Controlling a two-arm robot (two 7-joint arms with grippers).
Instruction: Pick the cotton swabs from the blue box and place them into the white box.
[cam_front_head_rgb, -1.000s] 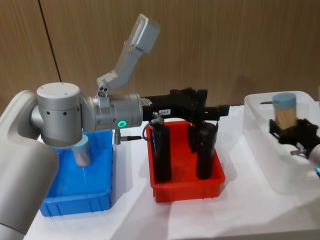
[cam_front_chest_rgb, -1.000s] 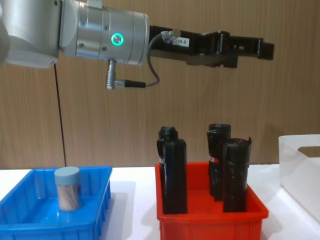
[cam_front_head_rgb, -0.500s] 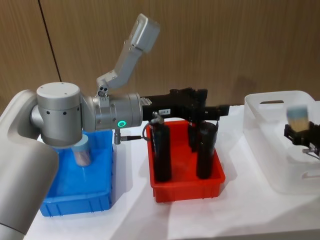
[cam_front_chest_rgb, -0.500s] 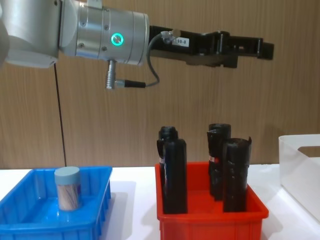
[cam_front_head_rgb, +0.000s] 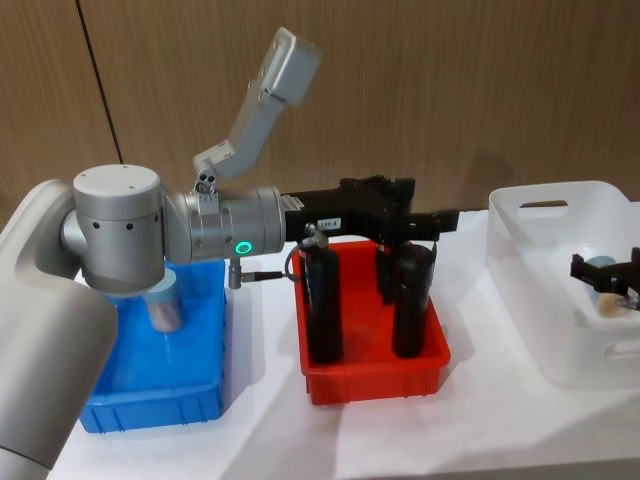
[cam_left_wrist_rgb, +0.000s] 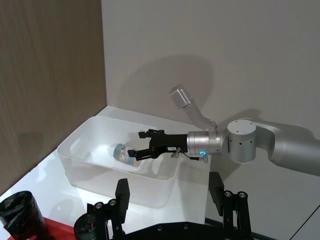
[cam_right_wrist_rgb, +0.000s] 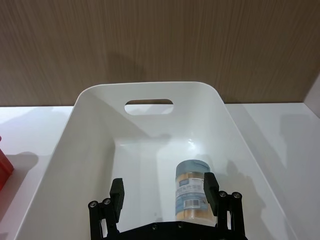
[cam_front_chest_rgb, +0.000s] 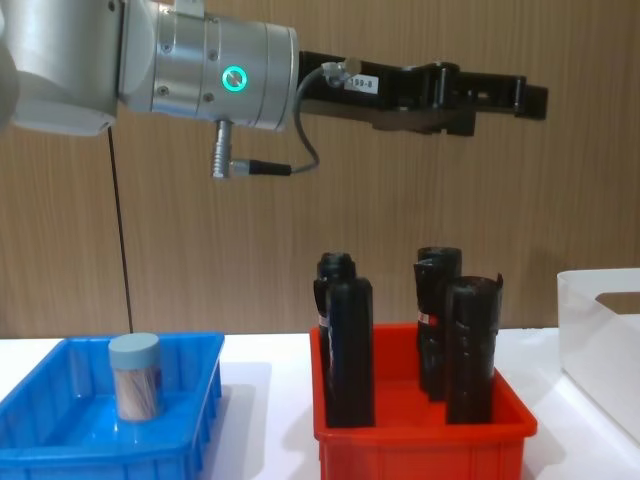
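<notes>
— Where is the right gripper (cam_right_wrist_rgb: 164, 190), and how do its fingers stand?
— Down inside the white box (cam_right_wrist_rgb: 150, 86), fingers spread wide. A tub of cotton swabs (cam_right_wrist_rgb: 192, 192) lies on the box floor just beside one finger, its lid toward the handle cut-out. Nothing pinches it; I cannot tell whether the finger touches it.
— And the left gripper (cam_left_wrist_rgb: 169, 187)?
— It hangs above the red bin (cam_front_head_rgb: 375, 380), over the tall black rolls (cam_front_head_rgb: 322, 300). Its fingers are spread apart as well, with nothing between them. Its arm reaches across from the left, above the blue box (cam_front_chest_rgb: 208, 400).
— Anything in the blue box?
— A second tub of cotton swabs (cam_front_chest_rgb: 135, 378) stands upright on its floor.
</notes>
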